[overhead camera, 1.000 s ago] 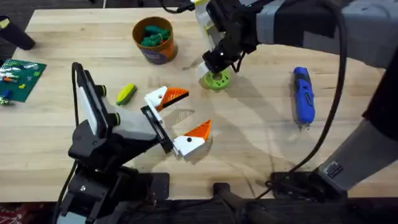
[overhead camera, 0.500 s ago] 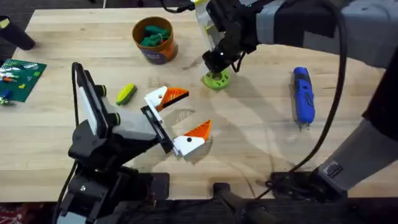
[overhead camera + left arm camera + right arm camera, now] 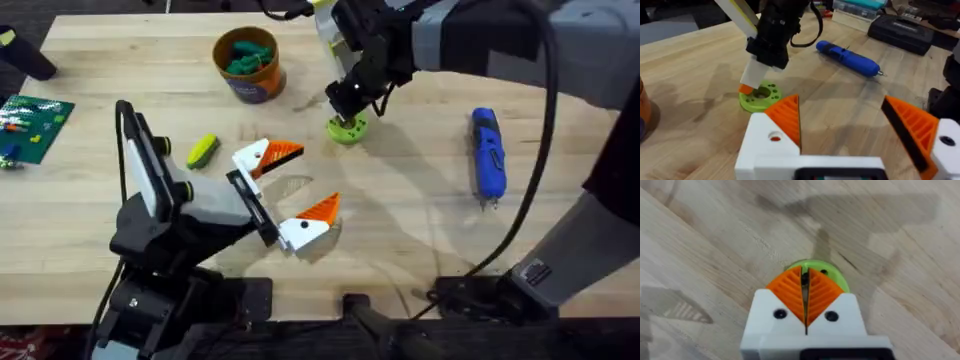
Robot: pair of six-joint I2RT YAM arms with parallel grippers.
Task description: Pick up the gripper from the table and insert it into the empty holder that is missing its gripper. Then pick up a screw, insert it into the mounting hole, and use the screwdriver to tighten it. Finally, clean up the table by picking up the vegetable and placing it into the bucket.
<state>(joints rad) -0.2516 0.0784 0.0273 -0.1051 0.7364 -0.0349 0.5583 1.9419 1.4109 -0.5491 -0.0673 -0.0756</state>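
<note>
Black and grey arms, black cables, white jaws with orange ribbed pads (image 3: 788,119), 2 dark screw holes

- Two pincers: the left pincer (image 3: 282,190), its fingers spread wide, and the right pincer (image 3: 345,103), its pads pressed together.
- One lime-green disc (image 3: 347,129), directly under the right pincer's tips.
- One screwdriver (image 3: 487,155), off to the side of the right pincer, well apart from the left one.
- One vegetable (image 3: 203,151), near the left pincer.
- One bucket (image 3: 248,66), beyond the left pincer; the dark green pieces (image 3: 246,53) in it are too bunched to count.
- One green board (image 3: 33,126), far from both pincers, at the counter's (image 3: 400,220) edge.
</note>
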